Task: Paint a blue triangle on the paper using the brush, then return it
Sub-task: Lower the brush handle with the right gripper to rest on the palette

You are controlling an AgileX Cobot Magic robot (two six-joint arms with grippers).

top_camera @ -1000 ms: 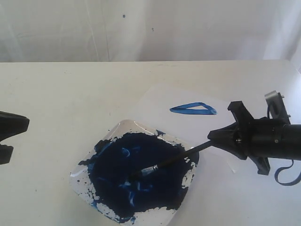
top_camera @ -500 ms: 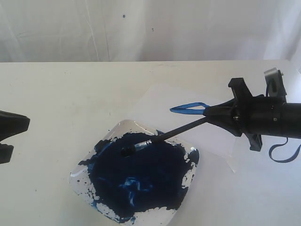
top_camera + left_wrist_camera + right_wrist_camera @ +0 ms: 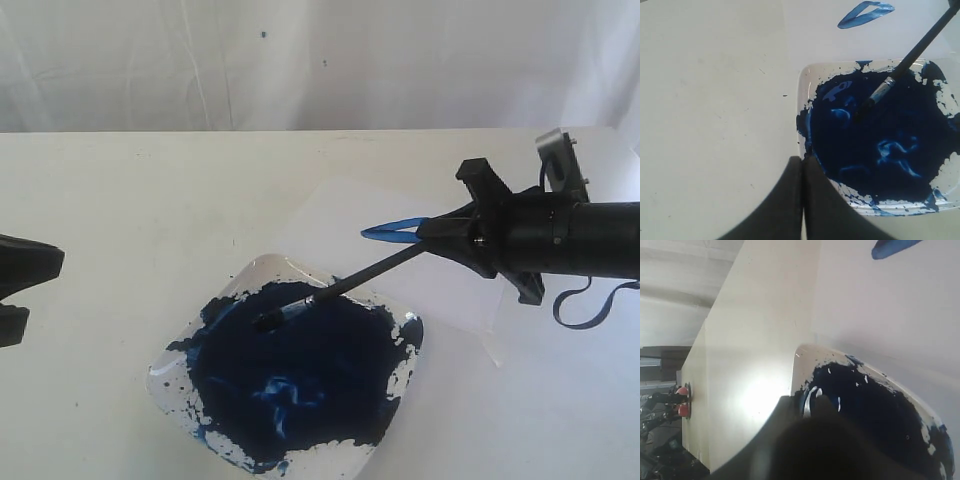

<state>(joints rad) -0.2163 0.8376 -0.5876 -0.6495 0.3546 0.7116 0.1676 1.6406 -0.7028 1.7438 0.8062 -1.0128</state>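
My right gripper (image 3: 436, 236) is shut on the black handle of the brush (image 3: 368, 273). The brush slants down to the left, and its dark wet bristles are over the far part of the dark blue paint in the clear square tray (image 3: 166, 363). Whether they touch the paint I cannot tell. The blue triangle (image 3: 398, 231) lies on the white paper (image 3: 335, 212); the gripper hides its right end. In the left wrist view the brush (image 3: 912, 55), the triangle (image 3: 865, 12) and the tray (image 3: 801, 90) show. My left gripper (image 3: 802, 167) is shut and empty, near the tray's corner.
The left gripper (image 3: 45, 266) shows at the left edge of the exterior view, above the cream table (image 3: 130, 200). A white curtain (image 3: 300, 60) hangs behind the table. In the right wrist view the tray (image 3: 797, 354) and a corner of the triangle (image 3: 892, 247) show.
The right gripper has risen and shifted left over the paper's triangle. The bristles came out of the middle of the paint and now sit over its far left part. The left arm stayed put.
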